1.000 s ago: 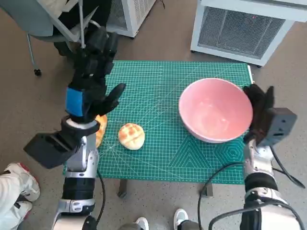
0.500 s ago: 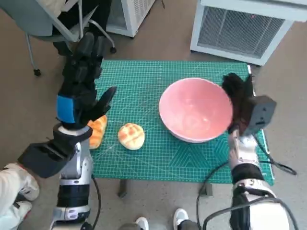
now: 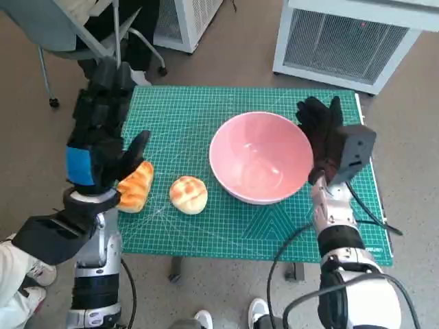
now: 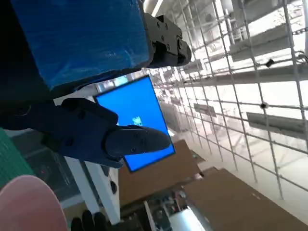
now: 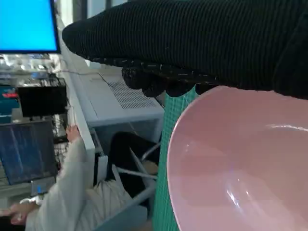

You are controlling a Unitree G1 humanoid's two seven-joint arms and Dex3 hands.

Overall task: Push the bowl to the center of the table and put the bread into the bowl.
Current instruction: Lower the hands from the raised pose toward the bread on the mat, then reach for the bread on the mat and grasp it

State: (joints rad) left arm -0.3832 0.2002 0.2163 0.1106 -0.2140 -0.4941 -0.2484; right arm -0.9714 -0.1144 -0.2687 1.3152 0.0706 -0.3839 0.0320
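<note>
My right hand [image 3: 322, 137] is pressing its spread fingers flat against the bowl's [image 3: 259, 157] right wall, holding nothing. The bowl is sitting near the middle of the green mat [image 3: 206, 103], a little toward its right edge. My left hand [image 3: 99, 140] is hovering over the mat's left edge, fingers apart and empty. One bread [image 3: 188, 195] is lying near the mat's front edge, just left of the bowl; a second bread [image 3: 134, 186] is lying at the left edge, partly under my left hand.
</note>
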